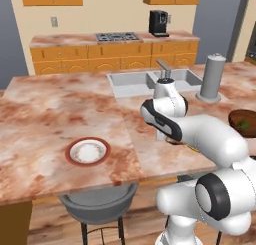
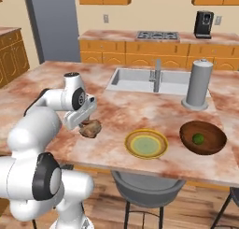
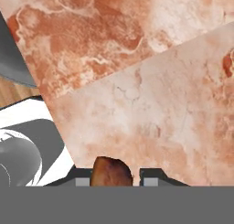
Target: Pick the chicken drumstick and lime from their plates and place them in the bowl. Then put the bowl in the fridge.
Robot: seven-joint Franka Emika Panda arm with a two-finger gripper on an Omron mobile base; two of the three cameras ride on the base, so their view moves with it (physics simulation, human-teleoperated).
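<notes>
My gripper [image 2: 88, 124] is shut on the chicken drumstick [image 2: 90, 128], a lumpy brown piece held just above the marble counter, between the two plates. In the hand view the drumstick [image 3: 111, 173] sits between my two fingertips [image 3: 82, 182]. The yellow-rimmed plate [image 2: 146, 144] lies bare near the counter's front edge. To its right stands the dark brown bowl [image 2: 210, 146] with the lime [image 2: 198, 139] inside it. The white, red-rimmed plate [image 1: 88, 151] lies bare at the counter's left. A tall grey slab [image 2: 51, 25] stands at the back left; whether it is the fridge I cannot tell.
A grey cylinder [image 2: 198, 83] stands behind the bowl, beside the sink [image 2: 135, 81] and its faucet [image 2: 158, 74]. A grey stool [image 2: 149, 190] sits under the counter's front edge. Stove and coffee machine [image 2: 204, 24] are on the far counter.
</notes>
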